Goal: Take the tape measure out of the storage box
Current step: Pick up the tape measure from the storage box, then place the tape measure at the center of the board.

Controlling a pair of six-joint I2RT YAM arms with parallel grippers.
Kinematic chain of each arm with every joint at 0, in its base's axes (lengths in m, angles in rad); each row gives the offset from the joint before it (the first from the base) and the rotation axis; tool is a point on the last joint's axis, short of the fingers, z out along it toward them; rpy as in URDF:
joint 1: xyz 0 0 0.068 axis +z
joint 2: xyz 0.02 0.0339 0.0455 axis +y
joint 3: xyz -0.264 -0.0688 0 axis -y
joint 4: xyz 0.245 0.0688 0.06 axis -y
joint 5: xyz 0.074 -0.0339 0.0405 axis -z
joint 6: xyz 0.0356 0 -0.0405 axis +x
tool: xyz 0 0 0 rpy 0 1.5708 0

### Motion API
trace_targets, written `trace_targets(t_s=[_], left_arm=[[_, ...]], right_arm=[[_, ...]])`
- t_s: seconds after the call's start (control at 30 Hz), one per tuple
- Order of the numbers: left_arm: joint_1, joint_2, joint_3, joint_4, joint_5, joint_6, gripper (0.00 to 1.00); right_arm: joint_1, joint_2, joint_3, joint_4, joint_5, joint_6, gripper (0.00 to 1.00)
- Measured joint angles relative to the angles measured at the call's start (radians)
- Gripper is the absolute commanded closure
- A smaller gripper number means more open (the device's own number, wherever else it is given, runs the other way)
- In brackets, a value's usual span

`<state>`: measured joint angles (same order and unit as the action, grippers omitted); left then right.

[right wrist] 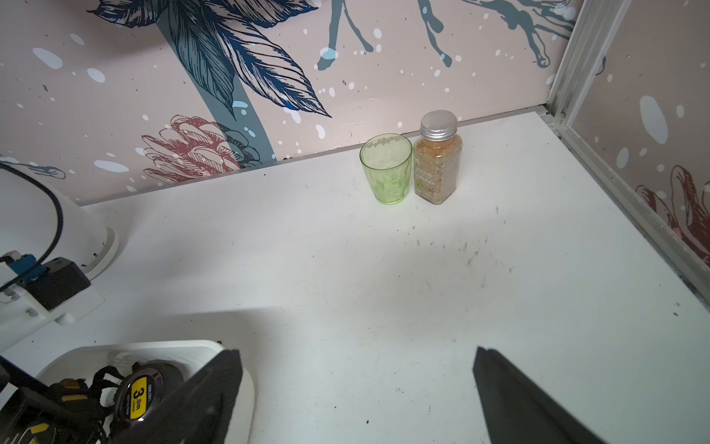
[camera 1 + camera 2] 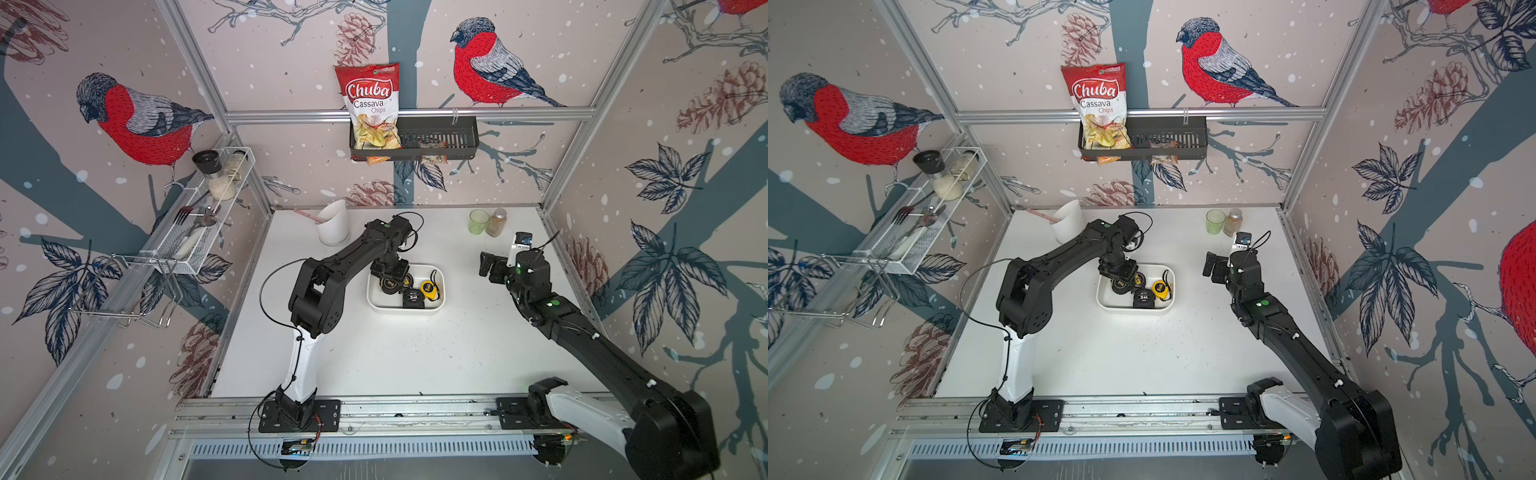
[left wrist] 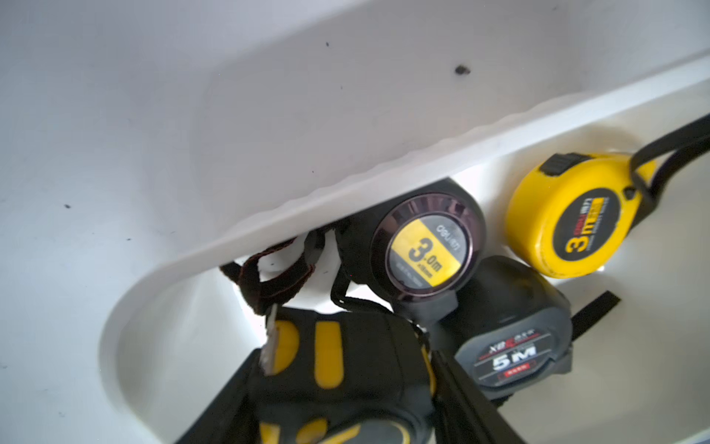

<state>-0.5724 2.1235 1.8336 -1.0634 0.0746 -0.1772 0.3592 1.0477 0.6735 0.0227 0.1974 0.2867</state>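
Closest to my left wrist lens is the black-and-yellow tape measure [image 3: 365, 388], rubbery and ribbed, its lower part cut off by the frame edge. It lies inside the storage box [image 3: 345, 184] — a shallow, glossy white tub on the worktop [image 2: 374, 353]. My left hand [image 3: 347, 357] straddles it, dark fingers [image 3: 226, 407] close against either flank; whether they truly pinch it I cannot tell.

Crowding it are a round black 3.0m measure [image 3: 426, 246] overlapping a grey 5M measure [image 3: 507, 338], with a smooth yellow 3m measure [image 3: 568, 219] just beside them. A dark strap [image 3: 269, 276] loops by the rim. In both top views my left wrist hides that end of the box.

My right hand [image 1: 355, 355] hangs well apart — spread wide, empty — facing a green glass [image 1: 385, 169] and a metal-capped spice jar [image 1: 438, 157].
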Motion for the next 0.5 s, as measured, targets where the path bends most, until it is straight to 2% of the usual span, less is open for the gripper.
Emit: trace_targets(t_s=[0.33, 0.5], left_arm=[[0.022, -0.061, 0.03, -0.027, 0.032, -0.035, 0.76], [0.022, -0.068, 0.089, -0.04, 0.08, -0.088, 0.77]], right_arm=[[0.0, 0.032, -0.002, 0.0, -0.137, 0.01, 0.0], [0.0, 0.052, -0.005, -0.002, -0.228, 0.026, 0.0]])
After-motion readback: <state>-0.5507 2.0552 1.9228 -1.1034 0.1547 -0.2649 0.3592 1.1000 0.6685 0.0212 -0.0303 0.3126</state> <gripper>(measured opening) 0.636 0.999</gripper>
